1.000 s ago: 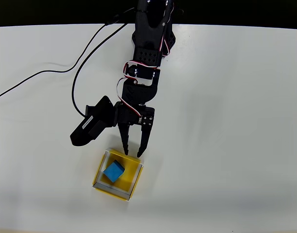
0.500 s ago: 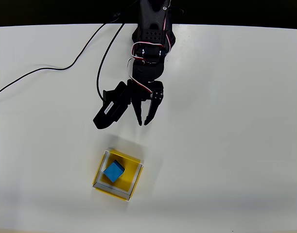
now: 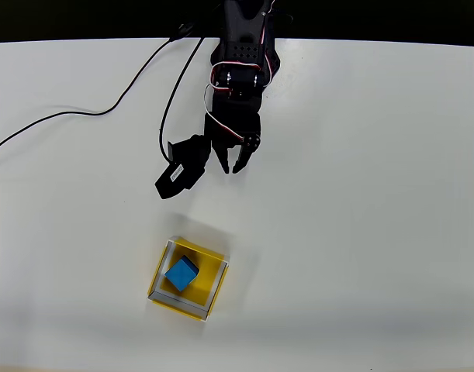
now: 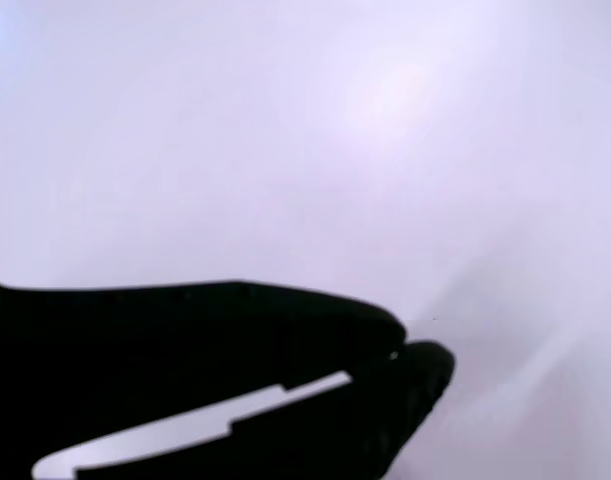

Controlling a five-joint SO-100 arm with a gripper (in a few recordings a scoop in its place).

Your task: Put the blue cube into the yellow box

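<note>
Gripper: your gripper [image 3: 230,166] hangs over bare table [image 3: 361,194] at about 1 o'clock from the box, well apart from it; its fingertips sit almost together, clamped on nothing.
Blue cube: the blue cube [image 3: 181,273] lies inside the yellow box [image 3: 213,283], turned askew to the walls.
Cable: a black cable [image 3: 81,116] trails away toward 9 o'clock from the arm.
Wrist view: you see dark fingers [image 4: 235,380] nearly closed over pale table.

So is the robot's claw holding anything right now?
No, nothing. The claw is shut and empty, up above the bare table. The blue cube sits by itself inside the yellow box.
</note>
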